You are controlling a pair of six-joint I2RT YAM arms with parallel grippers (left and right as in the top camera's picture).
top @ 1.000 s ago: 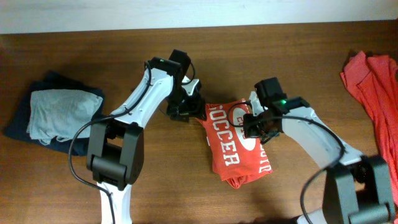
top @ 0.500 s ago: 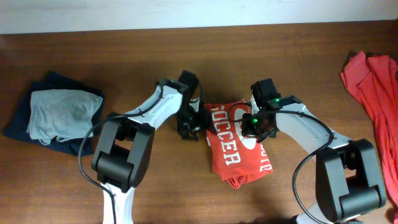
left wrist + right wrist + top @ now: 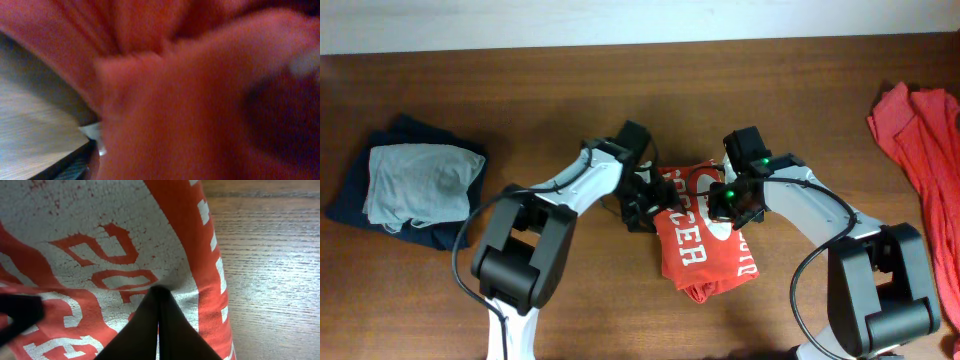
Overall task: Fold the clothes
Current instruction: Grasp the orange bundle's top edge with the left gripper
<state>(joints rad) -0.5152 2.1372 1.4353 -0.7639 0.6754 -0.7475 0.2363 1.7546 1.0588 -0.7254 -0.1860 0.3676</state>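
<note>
Folded SOCCER T-shirt (image 3: 705, 250) lies mid table (image 3: 520, 90), between the arms. Right gripper (image 3: 159, 292) closed, tips pressing the white print; left gripper (image 3: 645, 203) at the shirt's left edge, its jaws open. Left should catch every layer before lifting.

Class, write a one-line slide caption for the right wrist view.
Shut right hand touching the white-printed orange-red shirt, wooden table alongside.

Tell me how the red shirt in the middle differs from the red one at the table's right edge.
The middle shirt is folded into a rectangle; the right-edge shirt lies loose and rumpled. The middle shirt shows large white lettering; the right-edge shirt shows none. The shut right gripper presses on the middle shirt; no gripper is near the right-edge shirt. Both are orange-red and lie on the wooden table.
</note>
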